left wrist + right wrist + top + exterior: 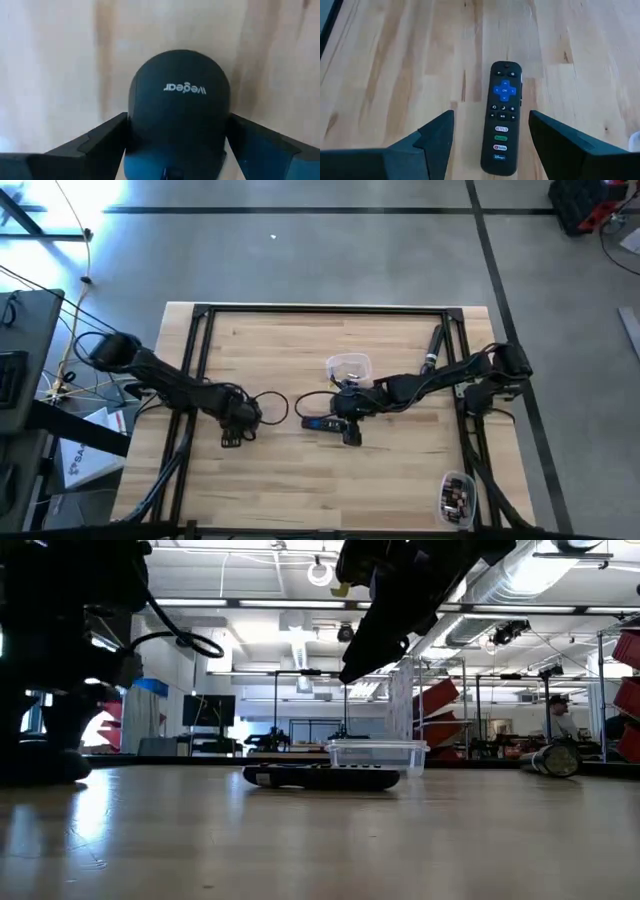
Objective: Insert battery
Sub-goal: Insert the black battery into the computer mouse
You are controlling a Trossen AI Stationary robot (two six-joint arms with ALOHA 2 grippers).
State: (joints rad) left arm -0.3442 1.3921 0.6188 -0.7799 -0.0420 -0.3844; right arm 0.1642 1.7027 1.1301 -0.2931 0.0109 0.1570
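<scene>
A black battery cover [179, 100] with white lettering sits between the fingers of my left gripper [178, 120], at the table's left middle [240, 420]. A black remote [503, 117] with blue and coloured buttons lies face up, flat on the wood, at the table's middle [322, 423]. My right gripper [491, 114] hangs open above the remote, one finger on either side and clear of it; the low view shows it well above the remote [320, 778]. I cannot make out a loose battery. My left gripper has the cover pinched between its two fingers [107, 137], which lie on the cover's left and right sides [134, 125], near its wide rounded end. The fingers come from above, slanting down. Whether the cover rests on the wood or is lifted, I cannot tell.
A clear plastic box [348, 367] stands just beyond the remote, also seen in the low view [376, 754]. A clear tub [455, 498] with small dark and red things stands at the near right corner. A black frame [200, 315] edges the table. Bare wood lies near the front.
</scene>
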